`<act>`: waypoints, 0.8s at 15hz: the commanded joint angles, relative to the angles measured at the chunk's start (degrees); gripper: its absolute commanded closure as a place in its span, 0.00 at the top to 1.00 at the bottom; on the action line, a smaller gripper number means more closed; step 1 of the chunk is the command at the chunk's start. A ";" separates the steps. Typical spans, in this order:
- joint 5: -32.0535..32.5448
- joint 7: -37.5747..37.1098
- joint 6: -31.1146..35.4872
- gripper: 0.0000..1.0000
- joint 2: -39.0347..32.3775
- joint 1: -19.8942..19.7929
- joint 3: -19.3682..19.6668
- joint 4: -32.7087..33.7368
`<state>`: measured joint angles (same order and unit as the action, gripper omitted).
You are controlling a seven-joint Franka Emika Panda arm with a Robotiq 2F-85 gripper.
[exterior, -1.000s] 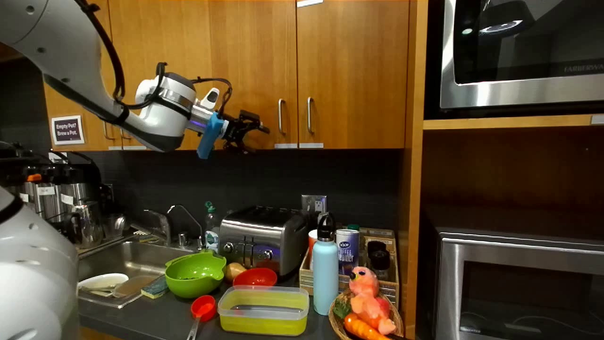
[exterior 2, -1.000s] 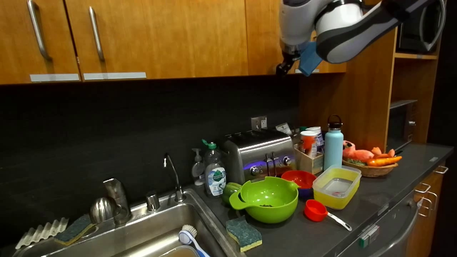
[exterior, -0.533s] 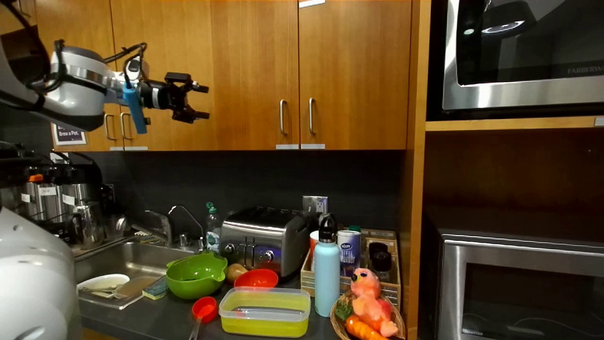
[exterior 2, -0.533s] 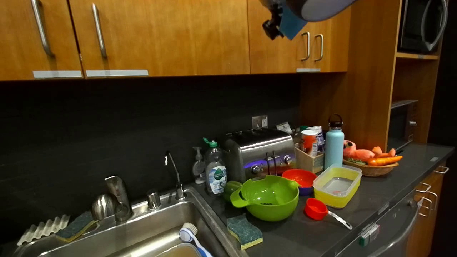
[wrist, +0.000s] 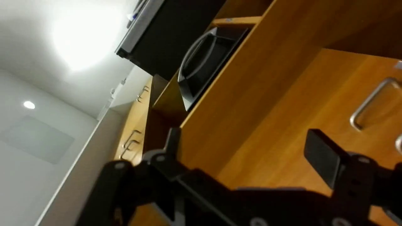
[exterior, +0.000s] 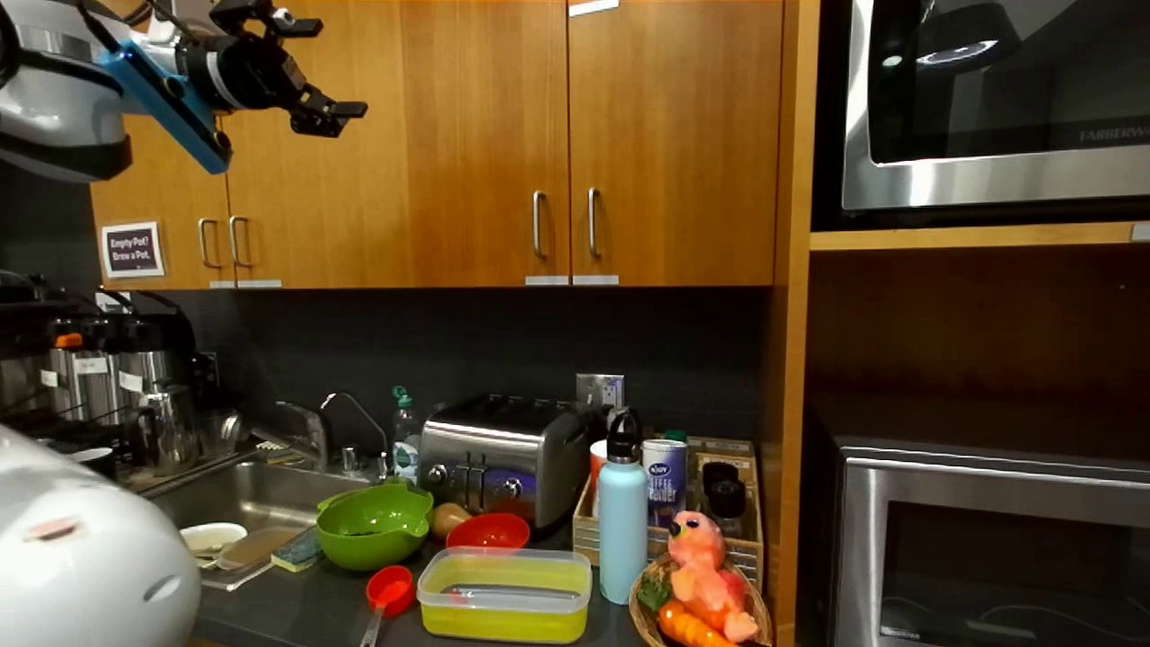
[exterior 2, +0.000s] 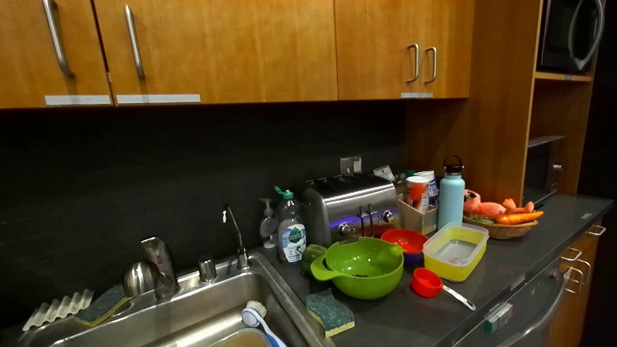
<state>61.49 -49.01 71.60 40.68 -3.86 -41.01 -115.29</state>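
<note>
One stainless-steel sink [exterior: 278, 490] sits lower left in an exterior view. Above it, slightly right, the black Robotiq gripper [exterior: 332, 68] hangs with its fingers [exterior: 346, 110] wide apart before the wooden upper cabinet [exterior: 467, 135], the thing nearest it, high over the counter [exterior: 305, 611]. Rightward on that counter follow a lime-green mixing bowl [exterior: 373, 530], a red measuring cup [exterior: 390, 589], a toaster [exterior: 490, 458] and a yellow food container [exterior: 503, 615]; two bar handles [exterior: 537, 225] come overhead; then a light-blue water bottle [exterior: 622, 530], a wicker basket [exterior: 641, 622] bearing a pink plush bird [exterior: 705, 580], and a microwave [exterior: 997, 557].
</note>
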 commanded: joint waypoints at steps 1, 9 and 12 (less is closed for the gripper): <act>0.30 -3.31 1.88 1.00 5.62 11.72 15.12 -6.04; -5.22 -2.61 22.38 1.00 20.77 22.91 36.37 -16.74; -10.99 -0.23 31.83 1.00 22.17 22.58 39.99 -19.55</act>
<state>54.96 -51.60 95.69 60.84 18.68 -3.75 -131.85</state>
